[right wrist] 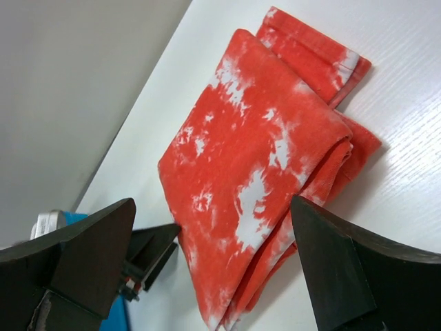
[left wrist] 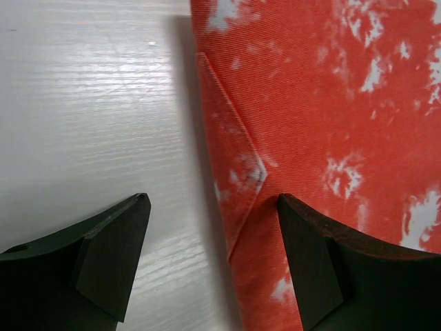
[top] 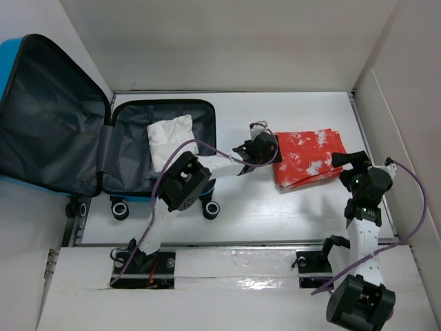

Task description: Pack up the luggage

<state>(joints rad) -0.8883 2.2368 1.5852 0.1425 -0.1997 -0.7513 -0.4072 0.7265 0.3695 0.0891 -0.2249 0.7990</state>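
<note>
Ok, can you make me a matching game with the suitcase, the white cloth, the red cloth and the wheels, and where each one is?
Things
1. luggage
2. white cloth
3. red cloth
4. wheels

Places
A. folded on the bare table, to the right
B. along the luggage's near edge
C. lying wide open on the left
D. inside the luggage

Pairs: 1-C, 2-D, 3-A, 4-B
</note>
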